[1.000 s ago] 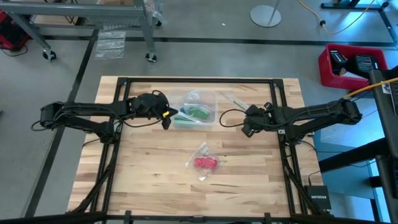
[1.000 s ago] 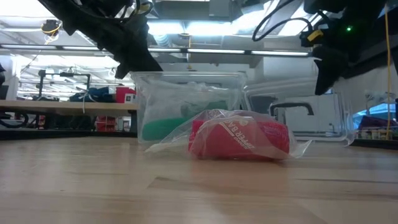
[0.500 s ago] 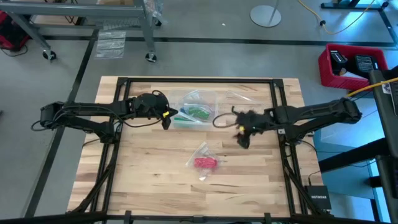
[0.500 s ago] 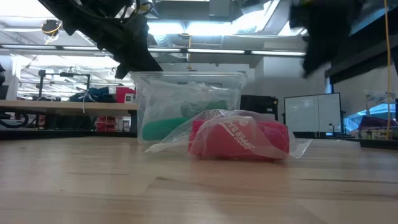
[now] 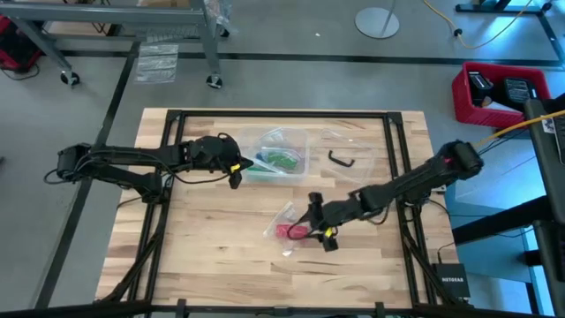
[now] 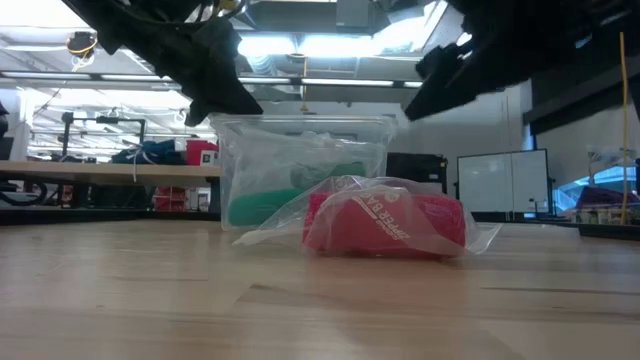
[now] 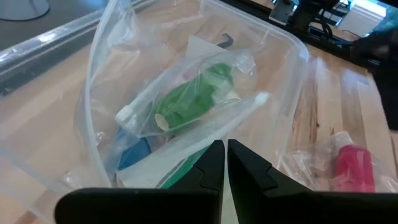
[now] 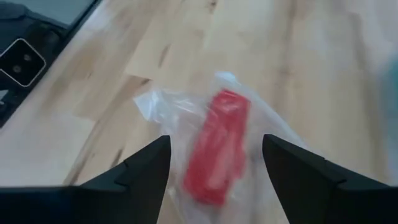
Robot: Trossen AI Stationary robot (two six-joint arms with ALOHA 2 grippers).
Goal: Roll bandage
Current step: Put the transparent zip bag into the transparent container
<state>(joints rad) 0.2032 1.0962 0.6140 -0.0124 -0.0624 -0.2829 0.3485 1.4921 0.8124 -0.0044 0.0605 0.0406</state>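
Bandage (image 5: 291,231) lies mid-desk, rolled and sealed inside a clear bag (image 5: 284,221); right gripper (image 5: 320,223) hovers just beside it, jaws wide open. Left gripper (image 5: 237,166) waits, jaws closed, at the clear box (image 5: 281,157). Risk: jaws may pinch only slippery film, so the bag slides or lifts without the roll held.

right tool (image 5: 311,224) moved from beside box (image 5: 281,152) to bagged bandage (image 5: 289,231); fingers wider | black-handled lid (image 5: 346,152) uncovered

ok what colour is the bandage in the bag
Red, a short roll inside the clear bag; low view shows it best.
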